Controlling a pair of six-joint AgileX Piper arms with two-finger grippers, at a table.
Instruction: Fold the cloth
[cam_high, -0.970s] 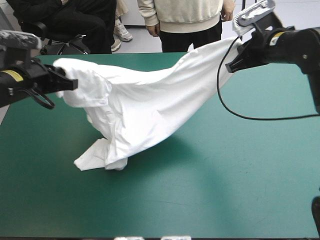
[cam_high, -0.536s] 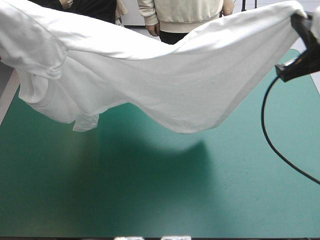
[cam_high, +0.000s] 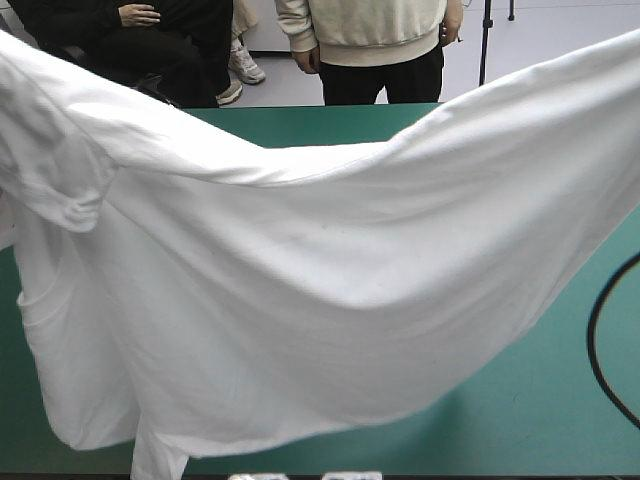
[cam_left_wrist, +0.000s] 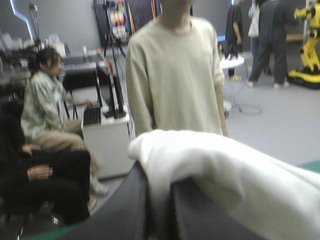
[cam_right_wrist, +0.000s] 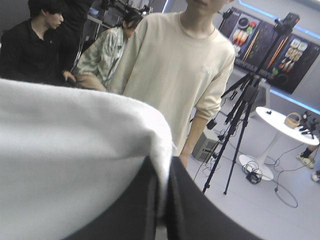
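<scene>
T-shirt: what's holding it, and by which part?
The T-shirt hangs spread between the left gripper and the right gripper, each shut on a fold at one end.

T-shirt (cam_high: 320, 300): earlier trailing on teal-green cover (cam_high: 540, 410); now raised higher, spread wider, hiding most of it.

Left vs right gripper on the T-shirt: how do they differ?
Left gripper: the T-shirt bunches in a thick roll over its fingertips; right gripper: a thick fold over its fingertips too. It hangs lower on the left gripper's side than the right's. Both are shut on it, raised.
</scene>
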